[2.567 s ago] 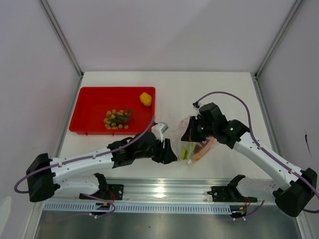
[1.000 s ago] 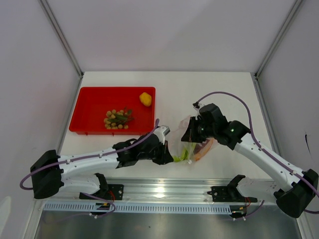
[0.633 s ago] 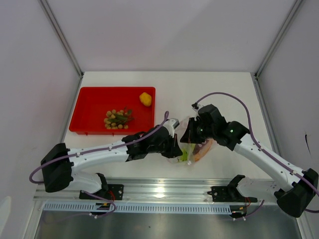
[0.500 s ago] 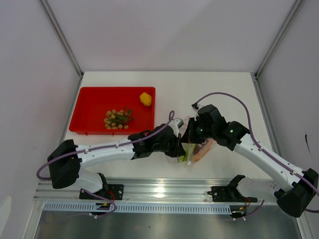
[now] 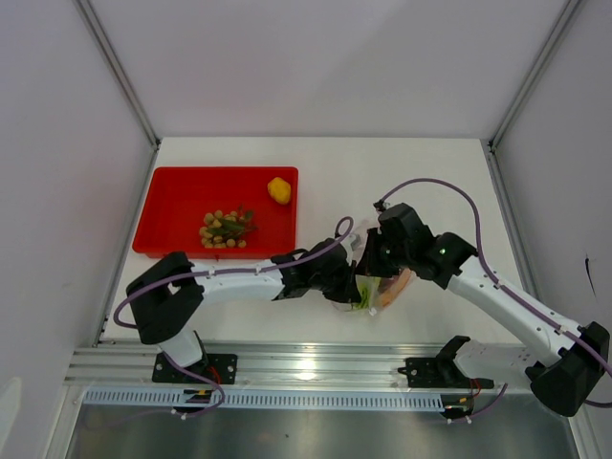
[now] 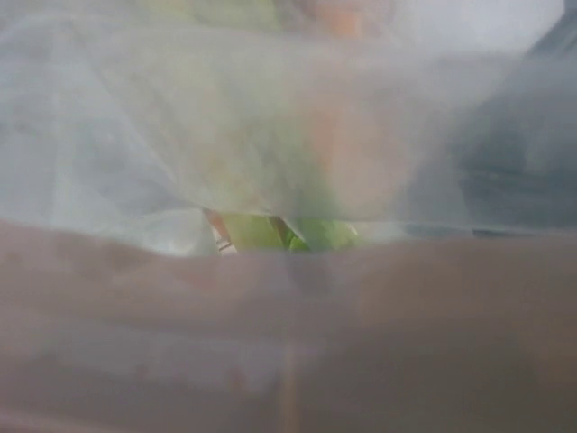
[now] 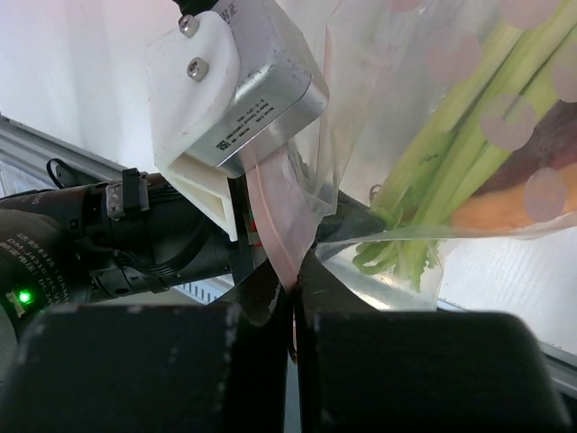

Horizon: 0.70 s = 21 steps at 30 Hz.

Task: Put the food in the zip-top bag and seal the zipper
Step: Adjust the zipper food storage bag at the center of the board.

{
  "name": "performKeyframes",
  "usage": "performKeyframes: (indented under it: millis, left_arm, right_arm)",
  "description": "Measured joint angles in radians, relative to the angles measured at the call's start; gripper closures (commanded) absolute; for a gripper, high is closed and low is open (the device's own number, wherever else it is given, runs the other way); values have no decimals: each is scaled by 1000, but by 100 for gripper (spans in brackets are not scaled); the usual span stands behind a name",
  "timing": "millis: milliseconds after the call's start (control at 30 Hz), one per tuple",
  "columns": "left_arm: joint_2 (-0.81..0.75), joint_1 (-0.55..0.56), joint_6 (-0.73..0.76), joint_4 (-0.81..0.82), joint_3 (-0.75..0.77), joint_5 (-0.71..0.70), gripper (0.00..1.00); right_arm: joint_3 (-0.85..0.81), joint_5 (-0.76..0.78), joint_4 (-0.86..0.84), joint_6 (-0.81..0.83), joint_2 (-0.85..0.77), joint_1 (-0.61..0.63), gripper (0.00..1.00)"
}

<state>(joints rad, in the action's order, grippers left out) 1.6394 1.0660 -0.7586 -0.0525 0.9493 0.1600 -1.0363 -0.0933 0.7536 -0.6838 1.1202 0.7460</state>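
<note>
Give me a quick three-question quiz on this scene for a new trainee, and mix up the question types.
1. True or false: the yellow fruit is already inside the zip-top bag.
2. Which food shares the red tray with that fruit? A) a banana B) the bunch of berries C) a tomato
3. What is the right gripper pinching?

Key: 1 false, it lies in the tray. 2 B. 3 The bag's pink zipper strip.
</note>
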Motion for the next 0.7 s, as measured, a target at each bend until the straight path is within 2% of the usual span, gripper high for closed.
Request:
performKeyframes:
  millis: [267,300,333,433,467,567,700]
  left_arm:
    - [-64,1,-9,70,-106,-27,97]
    - [-82,1,-9,72,-122,-35,89]
    - [-104,1,-6,72,-139,-42,87]
    - [-174,2,1,77,-177,-65,65]
    - [-199,2,5,77,-187,-75,54]
    - [-262,5,13,69,-205,-99,40]
    - [-336,5,27,43,-216,-132,31]
  right_arm:
    - [-12,-8,-11,-9,-2,13,100]
    - [-20,-4,-8,-8,-2,14,100]
    - [-28,2,-5,-8,-3,15,100]
    - [-43,20,-2,-4,-14,16,100]
    - [-44,26,0,-4,-19,16,100]
    - [-45,31,10,-3,-31,16,100]
    - [-45,34,18,-1,-36,16,100]
